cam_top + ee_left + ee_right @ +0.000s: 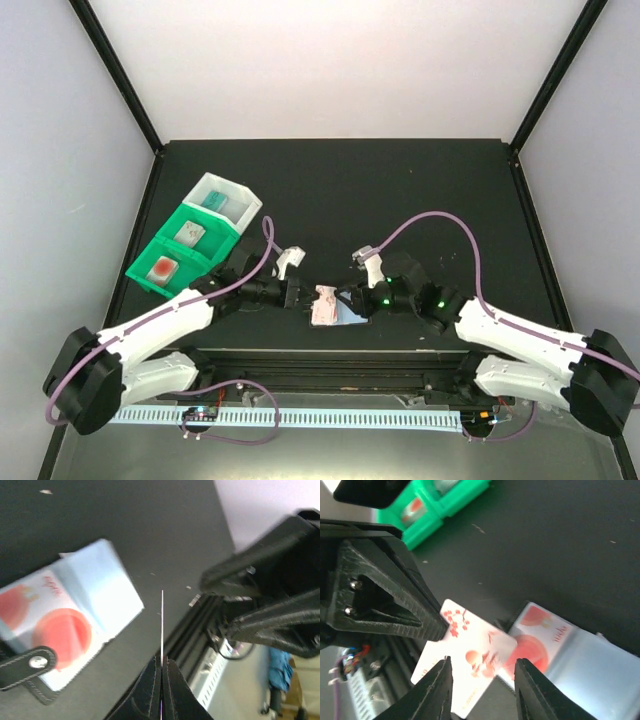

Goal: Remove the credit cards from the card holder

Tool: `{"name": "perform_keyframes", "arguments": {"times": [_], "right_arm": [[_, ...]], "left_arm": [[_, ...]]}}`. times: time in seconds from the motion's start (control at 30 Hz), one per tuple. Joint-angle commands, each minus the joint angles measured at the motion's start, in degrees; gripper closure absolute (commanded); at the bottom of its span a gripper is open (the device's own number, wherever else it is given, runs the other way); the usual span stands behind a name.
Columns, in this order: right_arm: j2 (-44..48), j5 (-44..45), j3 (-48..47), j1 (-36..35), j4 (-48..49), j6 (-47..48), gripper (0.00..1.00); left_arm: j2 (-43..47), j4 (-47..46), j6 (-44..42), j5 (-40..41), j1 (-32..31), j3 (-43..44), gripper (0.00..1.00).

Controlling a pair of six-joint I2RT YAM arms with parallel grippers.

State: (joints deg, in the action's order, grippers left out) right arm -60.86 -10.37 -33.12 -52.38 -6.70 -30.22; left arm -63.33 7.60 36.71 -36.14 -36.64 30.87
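The card holder [348, 316] lies open on the black table, its pale blue clear pockets up; a card with a red round mark [60, 637] sits in one pocket, and a black snap strap [30, 664] shows at its edge. My left gripper [300, 295] is shut on a white credit card with red blossoms [470, 655], held over the left part of the holder and free of it. In the left wrist view that card shows edge-on as a thin line [161, 625] between the closed fingertips [154, 672]. My right gripper [482, 661] is open and empty, close to this card and above the holder [560, 645].
Green bins [185, 255] and a white bin [228, 200] stand at the table's left, also in the right wrist view [440, 505]. They hold a teal card [215, 200], a pale card [188, 232] and a red-marked card [163, 267]. The table's near rail [330, 360] lies just below the holder.
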Motion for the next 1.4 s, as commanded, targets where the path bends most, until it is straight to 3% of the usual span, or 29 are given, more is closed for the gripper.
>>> {"name": "perform_keyframes", "arguments": {"times": [0.0,0.2,0.63,0.73,0.93,1.1,1.13,1.37], "right_arm": [[2.97,-9.97,-1.24,1.54,0.64,1.60,0.61],[2.50,-29.16,0.88,10.46,7.88,-1.02,0.52],[-0.22,-41.84,2.38,10.82,12.30,1.24,0.54],[-0.41,-42.72,3.04,10.86,13.48,1.21,0.65],[-0.30,-42.83,3.28,10.81,14.39,0.78,0.96],[1.31,-41.70,4.56,10.81,19.00,-3.71,0.99],[1.83,-40.71,4.76,10.86,19.81,-4.86,0.99],[3.86,-26.42,3.36,10.84,18.82,-12.27,0.99]], "left_arm": [[4.75,3.80,-6.93,-11.17,0.29,2.40,0.98],[8.24,2.23,-8.73,-18.40,0.25,1.68,0.98],[8.71,-2.05,-6.80,-20.82,0.25,0.24,0.98],[8.66,-2.54,-6.48,-20.91,0.19,0.16,0.98],[9.05,-1.24,-6.39,-18.28,0.25,0.55,0.98],[10.37,5.40,-6.40,-10.95,0.23,3.68,0.54],[11.30,5.83,-5.72,-9.70,0.21,4.02,0.49],[17.79,11.80,-1.22,4.53,0.26,6.67,0.37]]}}
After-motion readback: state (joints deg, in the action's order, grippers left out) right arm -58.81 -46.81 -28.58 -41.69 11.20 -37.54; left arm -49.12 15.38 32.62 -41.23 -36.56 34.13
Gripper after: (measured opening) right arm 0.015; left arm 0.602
